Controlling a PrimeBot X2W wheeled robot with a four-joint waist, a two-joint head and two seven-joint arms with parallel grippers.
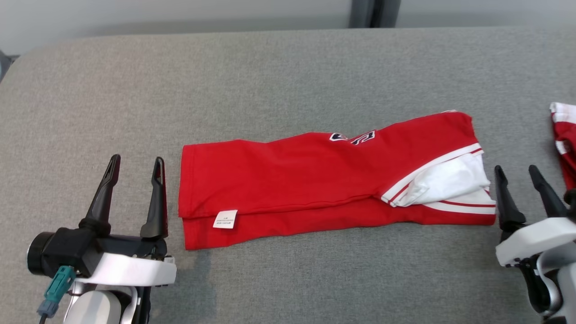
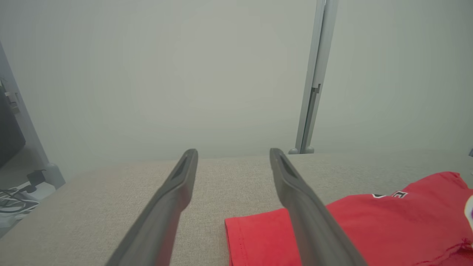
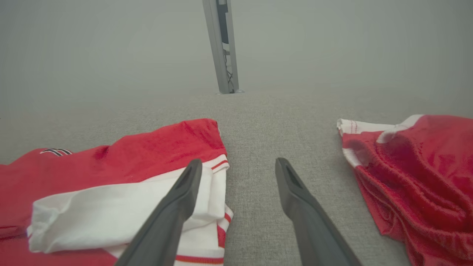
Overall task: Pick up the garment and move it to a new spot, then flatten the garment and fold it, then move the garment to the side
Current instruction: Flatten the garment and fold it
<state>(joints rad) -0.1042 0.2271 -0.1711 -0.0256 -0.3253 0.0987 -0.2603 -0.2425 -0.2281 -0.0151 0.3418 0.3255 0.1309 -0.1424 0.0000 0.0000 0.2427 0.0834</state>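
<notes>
Red garment, smooth jersey knit, folded into a long flat band, lies mid-surface on the grey table with its coarse woven cover. Right end has white ribbed trim with red stripes and a bunched white panel. Small white care label near the left end, dark logo on the far edge. Left gripper just beside the garment's left edge, dark tapered fingers spread wide, holding nothing. Right gripper just beside the right end, spread wide too, empty. Second red-and-white cloth, crumpled and mesh-like, lies right of the right gripper, apart from the garment. Grey metal post behind the table.
</notes>
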